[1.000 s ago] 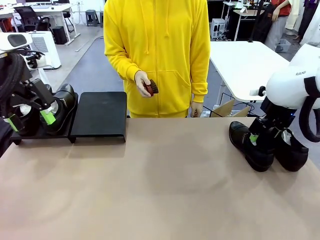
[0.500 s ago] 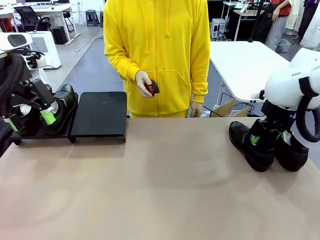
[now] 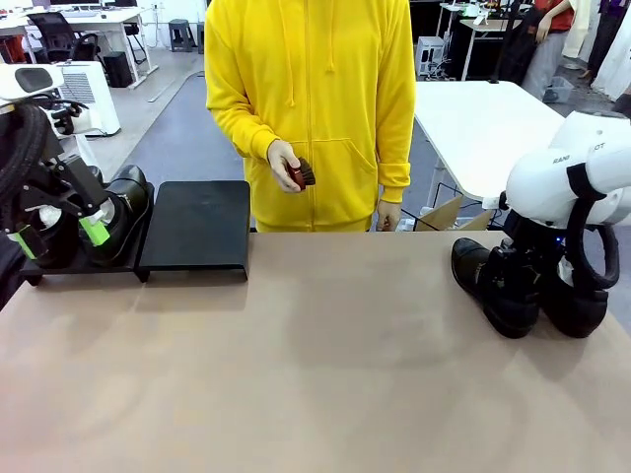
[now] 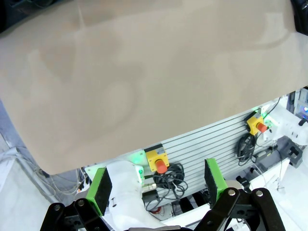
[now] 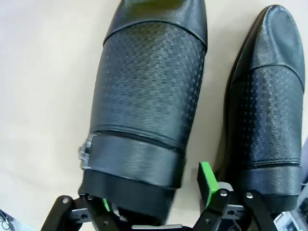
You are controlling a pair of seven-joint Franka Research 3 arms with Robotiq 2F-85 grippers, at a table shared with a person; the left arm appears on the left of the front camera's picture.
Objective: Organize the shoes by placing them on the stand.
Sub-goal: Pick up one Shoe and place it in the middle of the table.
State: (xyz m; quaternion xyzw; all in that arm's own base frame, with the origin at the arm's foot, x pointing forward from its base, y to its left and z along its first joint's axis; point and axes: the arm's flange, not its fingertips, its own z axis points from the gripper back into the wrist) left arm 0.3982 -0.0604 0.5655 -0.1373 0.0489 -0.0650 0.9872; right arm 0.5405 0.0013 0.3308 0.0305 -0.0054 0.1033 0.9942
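Yellow hoodie (image 3: 315, 99) cloth takes up the far side in the front view, where a person stands behind the beige desk (image 3: 315, 374) with a small brush (image 3: 300, 174) in one hand (image 3: 280, 160). At the far left we see the black stand (image 3: 197, 227). Two glossy shoes (image 3: 123, 202) sit on its left panel, and its right panel shows its flat matte top. The left claw (image 3: 59, 236) hangs high above the desk, clear of those shoes, with its green pads apart and nothing clamped between them. At the right, two more shoes (image 3: 493, 291) stand side by side on the desk, and the right arm (image 3: 562, 172) bends down over them.

From the left wrist view we look past the wide-spread pads (image 4: 99, 190) at the desk top. Beyond its edge runs a slotted aluminium rail carrying two yellow emergency-stop boxes (image 4: 158, 160).

From the right wrist view, the right claw (image 5: 155, 192) straddles the heel end of a perforated black shoe (image 5: 149, 96). One green pad (image 5: 207, 175) sits in the gap between this shoe and its neighbour (image 5: 267, 106), with a sliver of desk between pad and leather. The other finger is tucked under the shoe's edge. We see the jaws spread around the heel, not pressing on it.
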